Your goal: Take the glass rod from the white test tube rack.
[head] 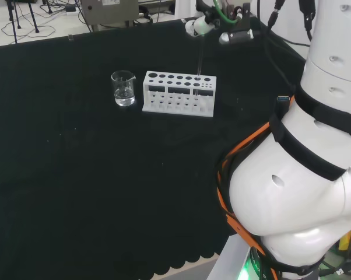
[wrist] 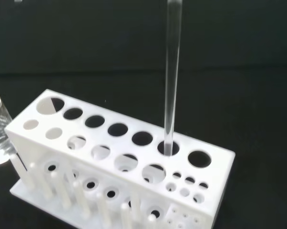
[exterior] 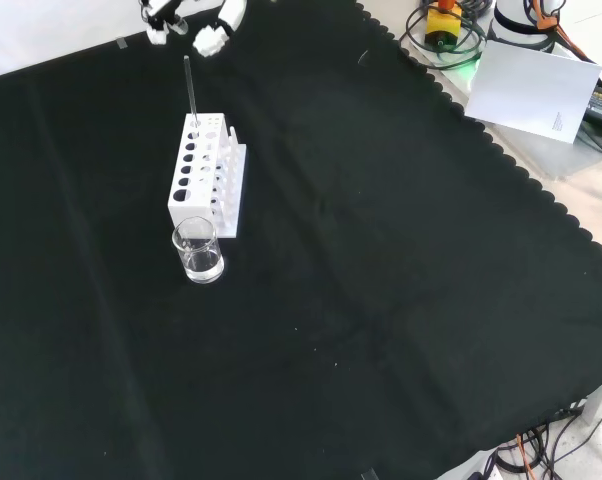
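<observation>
White plastic on black cloth [exterior: 381,300]: the test tube rack [head: 178,94] sits on the bench with its rows of round holes facing up, and right now just one of them is occupied. That's the glass rod [wrist: 172,81], clear and slim, standing upright in a hole of the back row, second from the rack's end in the wrist view, its lower tip down inside the hole. The remaining holes look open and bare. Just beside the rack, at its left in the head view, stands a small clear beaker [head: 123,88] with a little clear liquid in the bottom; in the front view it sits at the rack's near end, almost touching it. Up at the top of the front view comes the hand [exterior: 209,38], white fingertips hovering near the upper end of the rod, just to either side of it. Whether those fingers are pinching the rod or merely flanking it, I cannot tell.
</observation>
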